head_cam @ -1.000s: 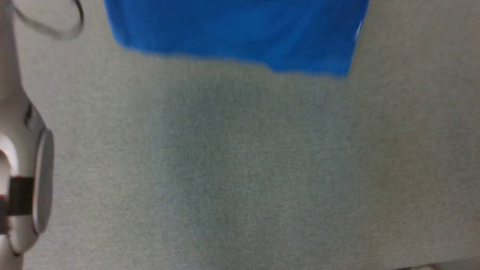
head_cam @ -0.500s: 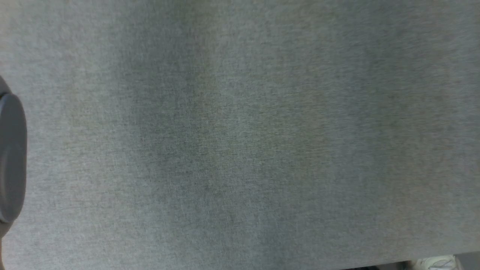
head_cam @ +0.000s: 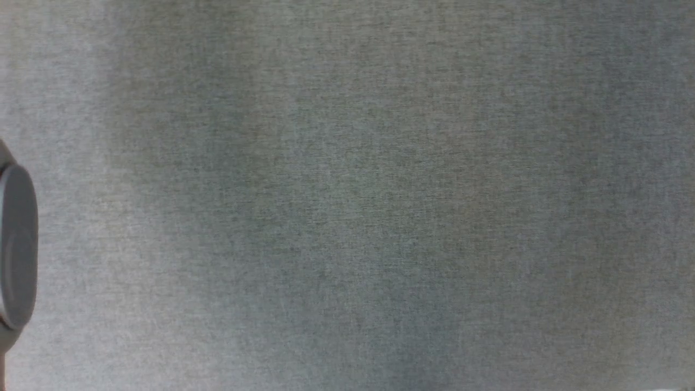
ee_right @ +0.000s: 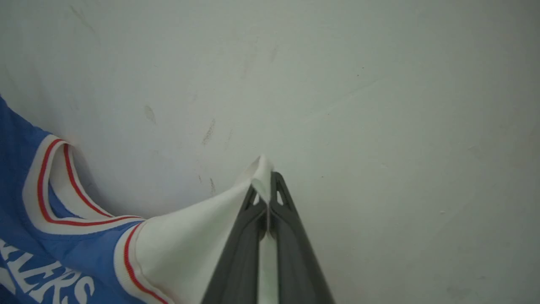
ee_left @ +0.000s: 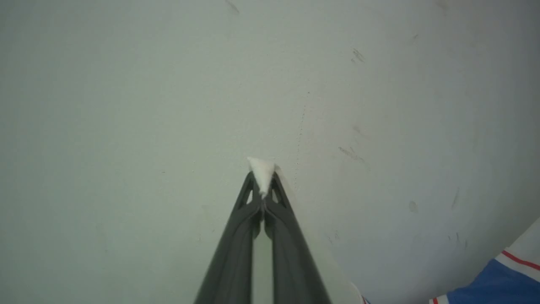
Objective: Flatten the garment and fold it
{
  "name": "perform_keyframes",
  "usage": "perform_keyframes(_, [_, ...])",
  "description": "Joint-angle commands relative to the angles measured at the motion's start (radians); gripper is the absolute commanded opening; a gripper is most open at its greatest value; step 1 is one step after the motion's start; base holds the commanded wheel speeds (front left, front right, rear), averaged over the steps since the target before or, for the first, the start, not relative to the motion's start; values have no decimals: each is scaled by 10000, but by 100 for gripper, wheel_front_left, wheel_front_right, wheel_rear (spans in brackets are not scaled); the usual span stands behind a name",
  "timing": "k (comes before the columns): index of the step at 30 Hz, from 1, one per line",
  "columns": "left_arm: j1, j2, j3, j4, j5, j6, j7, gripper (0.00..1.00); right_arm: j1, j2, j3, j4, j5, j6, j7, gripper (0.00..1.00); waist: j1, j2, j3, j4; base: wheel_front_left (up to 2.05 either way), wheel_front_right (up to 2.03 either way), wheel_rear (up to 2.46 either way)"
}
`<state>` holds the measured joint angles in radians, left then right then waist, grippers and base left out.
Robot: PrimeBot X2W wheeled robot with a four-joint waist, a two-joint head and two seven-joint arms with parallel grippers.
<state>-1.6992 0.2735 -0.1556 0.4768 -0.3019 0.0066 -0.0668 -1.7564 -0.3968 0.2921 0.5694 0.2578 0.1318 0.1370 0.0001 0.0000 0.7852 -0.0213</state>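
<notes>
The garment point(ee_right: 63, 253) is a bright blue jersey with white sleeves, red stripe trim and white lettering. In the right wrist view my right gripper point(ee_right: 265, 181) is shut on a white sleeve corner, and the blue chest and red-trimmed collar hang at the lower left. In the left wrist view my left gripper point(ee_left: 262, 177) is shut on another white corner of cloth, and a strip of the garment point(ee_left: 498, 278) with red trim shows at the lower right. Both grippers hold the cloth up before a pale, scuffed wall point(ee_left: 168, 84).
The head view looks down on a grey fabric-covered surface point(head_cam: 347, 195). A grey round part of my left arm point(head_cam: 16, 247) sits at the left edge of that view.
My arms have moved, so the blue garment seen at the top a second ago has left the head view. The arm part at the left edge shifted with it.
</notes>
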Motion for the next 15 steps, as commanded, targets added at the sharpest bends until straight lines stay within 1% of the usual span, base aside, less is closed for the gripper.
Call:
perform_keyframes(1, [340, 94, -31, -208, -114, -218, 124, 0, 304, -248, 213, -266, 362, -11, 18, 0, -1, 0, -99, 90, 0, 0, 0])
perform_keyframes(3, [815, 309, -162, -576, -193, -501, 454, 0, 707, -665, 553, -816, 914, -11, 196, 0, -1, 0, -218, 150, 0, 0, 0])
perform_keyframes(7, [2130, 700, -242, -1642, -549, -791, 1190, 0, 1853, -1469, 825, -2026, 2001, -11, 616, 0, -1, 0, -603, 193, 0, 0, 0])
perform_keyframes(9, [2951, 845, -169, -2351, -826, -825, 1542, 0, 2552, -1809, 726, -2601, 2483, -11, 787, 0, -1, 0, -826, 202, 0, 0, 0])
perform_keyframes(11, [3849, 920, -32, -3087, -1121, -758, 1807, 0, 3311, -2032, 502, -3096, 2813, -11, 884, 0, -1, 0, -1075, 215, 0, 0, 0])
perform_keyframes(15, [5824, 948, 184, -4538, -1717, -584, 2227, 0, 5024, -2221, -43, -3953, 3200, -11, 1008, 0, -1, 0, -1641, 220, 0, 0, 0])
